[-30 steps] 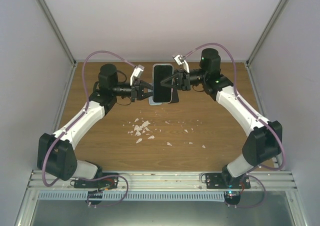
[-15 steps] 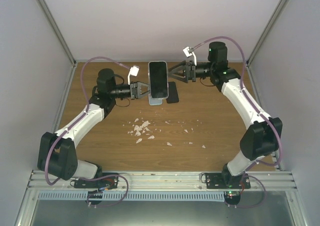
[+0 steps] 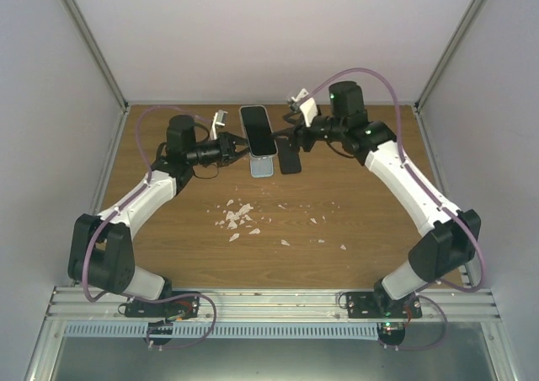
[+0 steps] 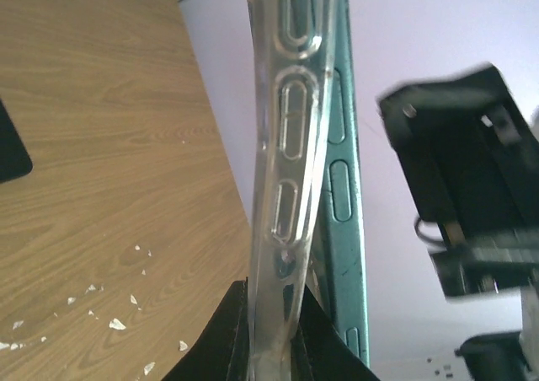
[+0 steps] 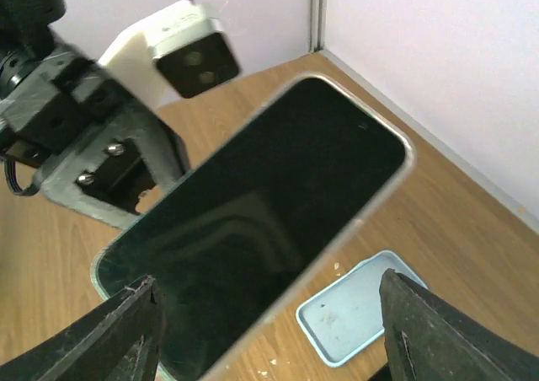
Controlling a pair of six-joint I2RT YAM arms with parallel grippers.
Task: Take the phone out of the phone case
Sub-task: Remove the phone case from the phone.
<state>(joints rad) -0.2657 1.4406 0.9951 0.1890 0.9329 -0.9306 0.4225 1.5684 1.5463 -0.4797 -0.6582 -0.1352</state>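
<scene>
Left gripper [image 3: 235, 147] was pinched tight on the left edge of the clear phone case [image 4: 286, 145], holding it up off the table [image 3: 379, 204] at the far middle. The phone [image 3: 258, 131] sat in it, dark screen up, and the case wall bowed off its teal side. Right gripper [image 3: 289, 136] had its jaws spread wide at the phone's right; couldn't tell if they touched. Underneath lay a light blue slab [image 3: 263, 168] with a black slab [image 3: 290, 160] right beside it, and white scraps [image 3: 240, 219] nearer.
</scene>
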